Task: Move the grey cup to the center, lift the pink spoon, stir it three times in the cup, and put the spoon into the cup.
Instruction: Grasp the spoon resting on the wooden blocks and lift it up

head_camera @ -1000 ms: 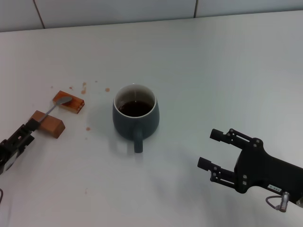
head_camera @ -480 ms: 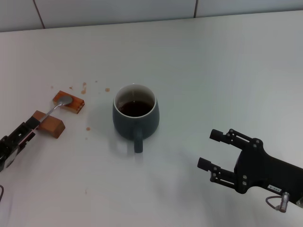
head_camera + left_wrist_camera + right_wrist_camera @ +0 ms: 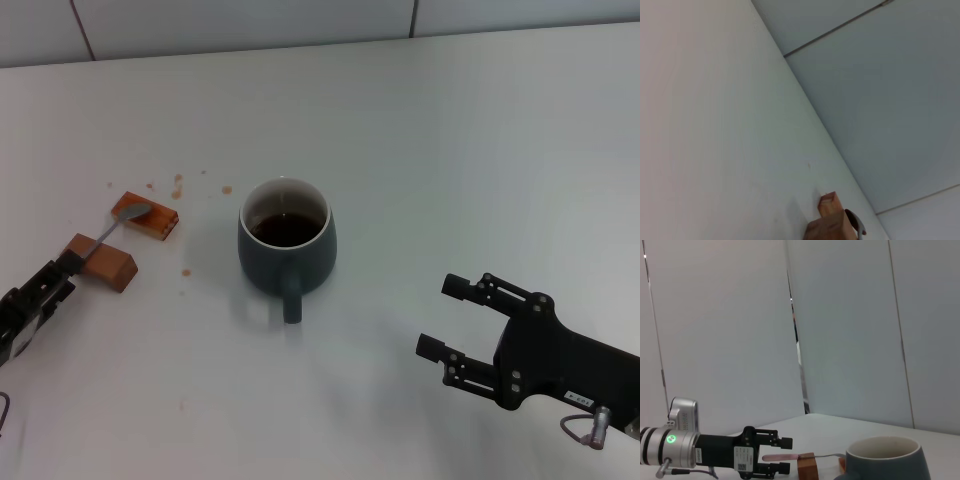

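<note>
The grey cup (image 3: pixel 286 243) stands mid-table with dark liquid inside and its handle toward me; it also shows in the right wrist view (image 3: pixel 885 460). The pink spoon (image 3: pixel 118 224) lies across two brown blocks, with its silver bowl on the far block. In the right wrist view its pink handle (image 3: pixel 779 457) lies between the jaws of my left gripper (image 3: pixel 785 455), which stand open around it. In the head view my left gripper (image 3: pixel 58 277) is at the near block's left end. My right gripper (image 3: pixel 440 316) is open and empty, to the right of the cup and nearer to me.
The two brown blocks (image 3: pixel 150 216) (image 3: pixel 106 264) stand left of the cup. Small brown spots (image 3: pixel 178 183) lie on the white table around them. The left wrist view shows a block (image 3: pixel 832 222) near the wall.
My left gripper has closed slightly. The cup, the spoon and the right arm have not moved.
</note>
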